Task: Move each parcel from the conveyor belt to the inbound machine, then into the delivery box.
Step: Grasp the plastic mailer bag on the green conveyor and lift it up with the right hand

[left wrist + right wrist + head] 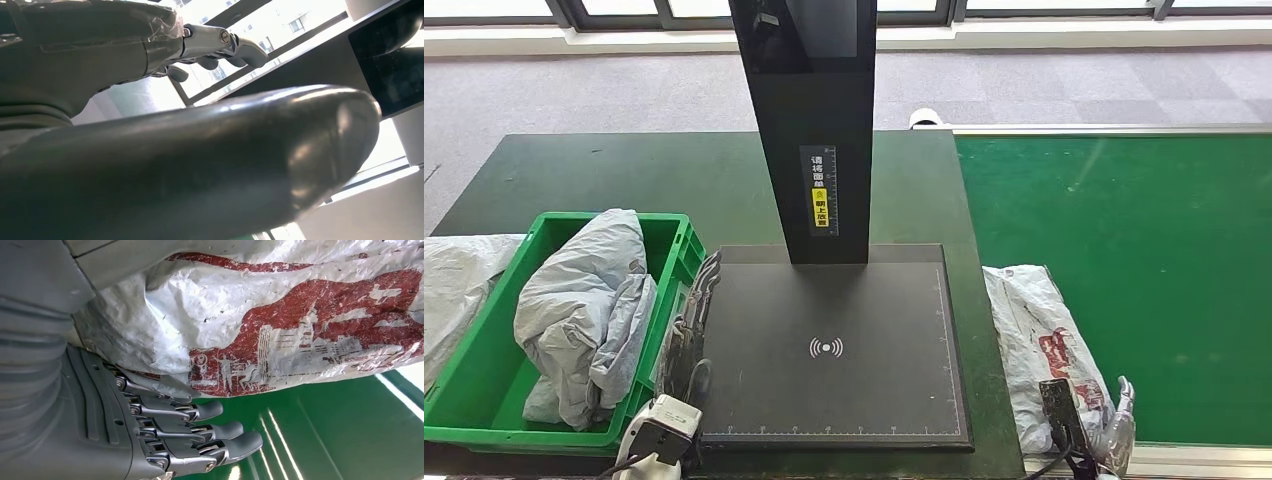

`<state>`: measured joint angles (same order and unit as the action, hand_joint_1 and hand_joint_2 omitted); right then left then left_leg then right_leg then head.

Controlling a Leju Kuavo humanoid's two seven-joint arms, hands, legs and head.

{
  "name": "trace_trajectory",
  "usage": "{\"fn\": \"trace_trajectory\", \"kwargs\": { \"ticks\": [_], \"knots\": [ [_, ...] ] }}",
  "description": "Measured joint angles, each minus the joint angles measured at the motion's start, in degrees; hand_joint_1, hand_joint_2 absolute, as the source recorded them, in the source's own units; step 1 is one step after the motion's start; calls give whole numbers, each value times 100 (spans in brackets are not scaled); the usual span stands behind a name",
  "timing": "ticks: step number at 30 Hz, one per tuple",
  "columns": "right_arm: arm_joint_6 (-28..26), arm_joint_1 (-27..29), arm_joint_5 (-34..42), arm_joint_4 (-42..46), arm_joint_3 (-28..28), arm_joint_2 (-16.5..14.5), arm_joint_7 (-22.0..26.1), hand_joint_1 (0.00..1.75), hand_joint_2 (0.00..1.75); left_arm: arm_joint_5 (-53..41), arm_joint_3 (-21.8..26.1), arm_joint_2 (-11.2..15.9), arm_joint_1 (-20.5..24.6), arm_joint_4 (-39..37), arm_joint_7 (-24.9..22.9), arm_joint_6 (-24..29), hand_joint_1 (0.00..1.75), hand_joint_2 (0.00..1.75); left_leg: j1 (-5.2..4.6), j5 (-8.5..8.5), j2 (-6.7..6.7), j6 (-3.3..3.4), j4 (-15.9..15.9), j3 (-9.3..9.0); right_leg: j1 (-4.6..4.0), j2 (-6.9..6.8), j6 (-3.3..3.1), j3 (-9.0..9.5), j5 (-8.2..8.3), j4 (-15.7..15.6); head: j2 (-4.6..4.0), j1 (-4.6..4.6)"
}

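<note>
- Clearly the white crinkled plastic parcel with red printing (1044,350) is a soft mailer bag: I judge it light, limp and rather slippery, likely to sag and fold when lifted, so a broad grasp across its bunched middle looks safer than a pinch at a thin edge.
- It lies on the green conveyor belt (1144,270), at the belt's edge just beside the flat black scanning plate of the inbound machine (834,345), not yet on that plate.
- Beside the parcel's near end is the right hand (165,425), its fingers (220,431) stretched out, held side by side, and lying alongside the bag; nothing is gripped, though whether the thumb touches the plastic I cannot tell.
- On the far side of the plate from the parcel, the left hand (692,320) stands at the plate's rim with fingers extended and holding nothing.
- Beyond that hand, the green plastic delivery box (484,390) already holds grey crumpled bags (584,310).
</note>
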<state>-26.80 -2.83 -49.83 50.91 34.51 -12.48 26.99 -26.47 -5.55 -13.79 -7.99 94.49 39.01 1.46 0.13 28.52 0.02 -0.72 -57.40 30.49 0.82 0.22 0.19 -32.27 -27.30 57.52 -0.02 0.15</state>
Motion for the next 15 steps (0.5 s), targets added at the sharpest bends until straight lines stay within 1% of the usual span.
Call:
{"fn": "trace_trajectory", "kwargs": {
  "ticks": [15],
  "knots": [
    [0, -16, 17, -88, 0, 0, 6, 0, 175, 0, -2, 0, -4, 0, 0, 2, 0, 0, 0, 0, 0, 0, 0, 0, 0, 0, 0, 0, 0, 0, 0, 0]
  ]
}}
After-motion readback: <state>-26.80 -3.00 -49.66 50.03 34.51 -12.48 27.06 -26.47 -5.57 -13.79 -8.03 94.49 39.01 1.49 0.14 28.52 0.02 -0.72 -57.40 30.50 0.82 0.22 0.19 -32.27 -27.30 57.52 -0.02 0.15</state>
